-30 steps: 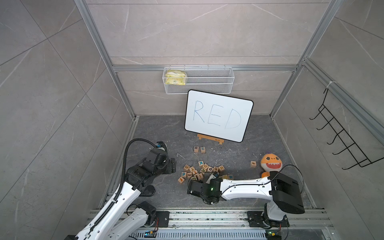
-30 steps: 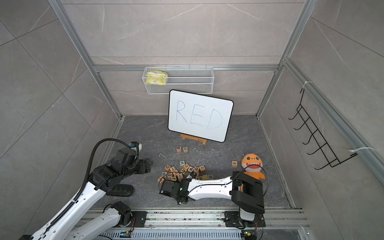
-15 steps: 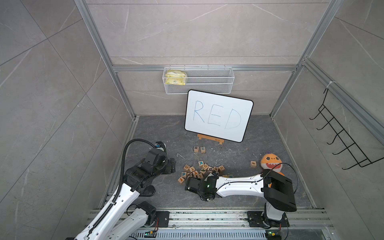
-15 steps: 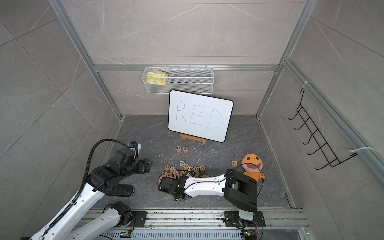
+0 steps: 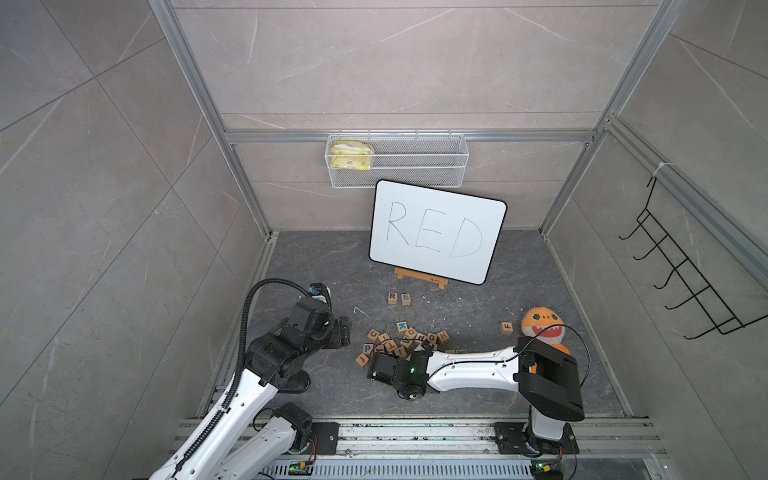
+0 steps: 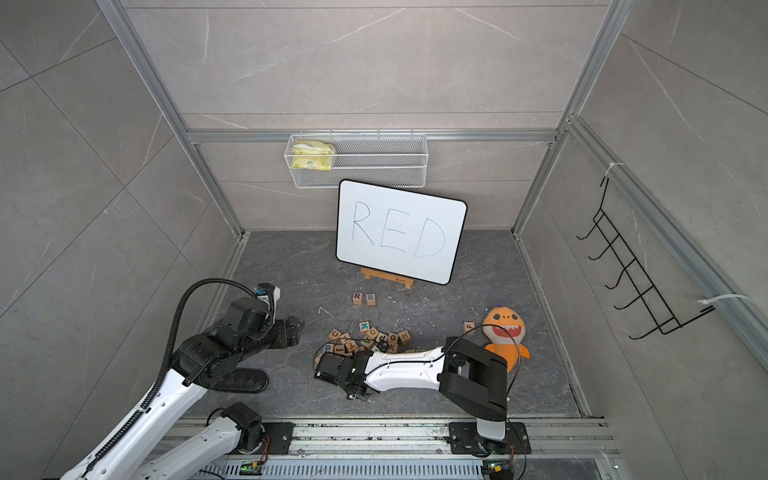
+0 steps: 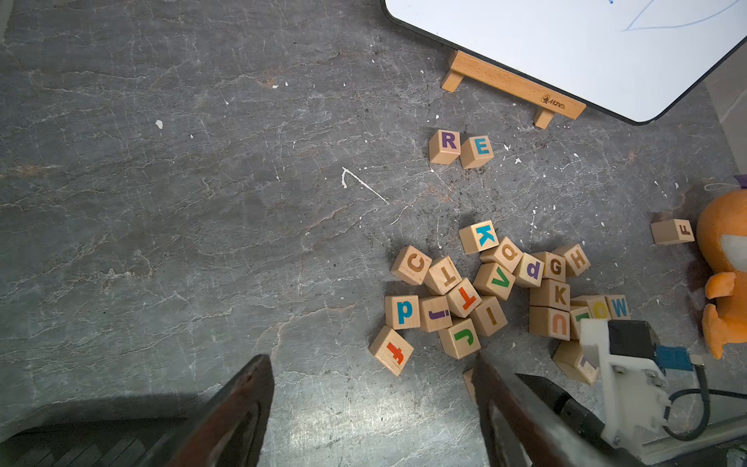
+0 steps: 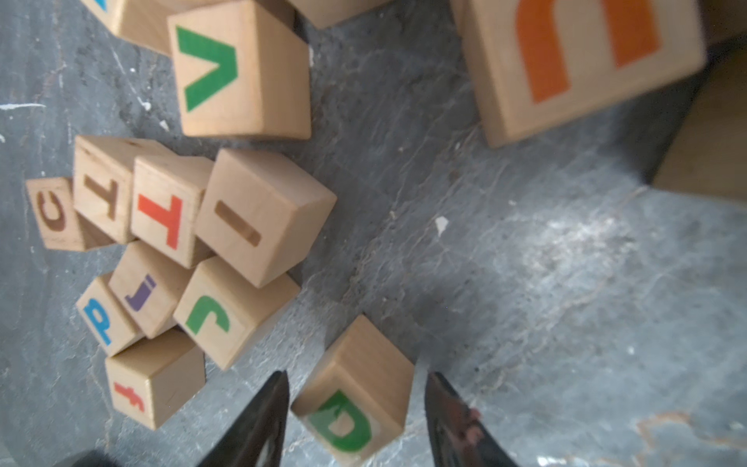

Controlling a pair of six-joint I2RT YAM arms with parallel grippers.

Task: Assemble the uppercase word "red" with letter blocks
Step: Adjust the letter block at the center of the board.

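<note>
Right gripper (image 8: 356, 378) straddles the D block (image 8: 351, 408) near the bench's (image 7: 161, 202) front edge.
Its jaws stand spread either side of it, seemingly just clear, though blur hides contact. R block (image 7: 444, 146) and E block (image 7: 477, 151) sit side by side toward the back edge. Left gripper (image 7: 371, 358), spread and empty, is farther off.

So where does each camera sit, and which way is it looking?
Top views: high up, looking down on the whiteboard, block pile, left arm and right arm.
Left wrist: on the left arm, facing the R block, E block and pile; the open left end effector shows.
Right wrist: on the right arm, low, facing the D block between the fingers of the open right end effector.
Shared: both wrist views show the green V block.
</note>
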